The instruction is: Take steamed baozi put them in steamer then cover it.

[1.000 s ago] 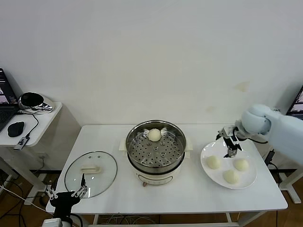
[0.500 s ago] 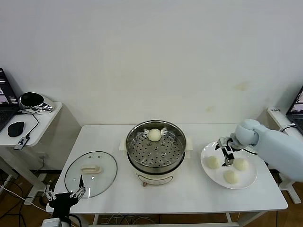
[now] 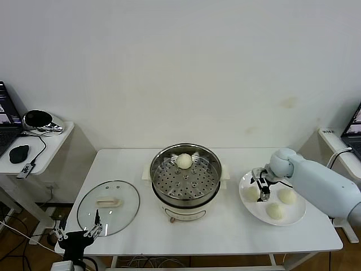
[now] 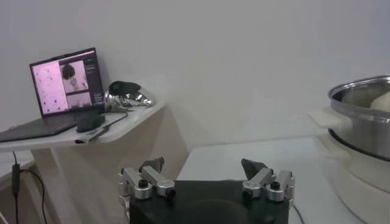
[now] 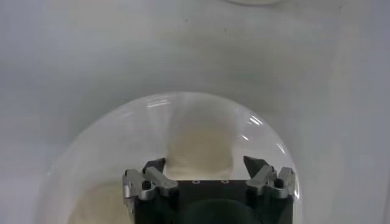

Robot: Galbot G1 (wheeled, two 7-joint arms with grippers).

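At the far left of the head view we see a small side table [image 3: 53, 138] carrying a laptop [image 3: 7, 121], a black mouse [image 3: 19, 153] and a dark, shiny object we cannot identify. Low in the frame, at the near-left edge of the white bench [image 3: 130, 226], our left claw [image 3: 79, 231] hangs parked with its fingers spread wide and nothing between them.

Just above it the cover [image 3: 108, 206] lies flat on the bench, handle up; the long axis of its cream handle [image 3: 108, 201] runs left to right across the frame.

At the centre stands the steamer [image 3: 185, 182], upright and uncovered, its side handles pointing left and right. One baozi [image 3: 184, 161] sits dome-up on the perforated tray, toward the far rim.

To the right, near the steamer but apart from it, is a flat white plate [image 3: 294, 214] holding three more baozi. Our right claw [image 3: 262, 192] points down over the leftmost bun [image 3: 252, 193] on the plate, with the fingers set either side of it. In the right wrist view the fingers [image 5: 153, 171] stand apart around the bun [image 5: 199, 149], and we cannot tell whether they touch it. The other two buns [image 3: 286, 195] [image 3: 274, 210] sit free to the right, near each other but apart.
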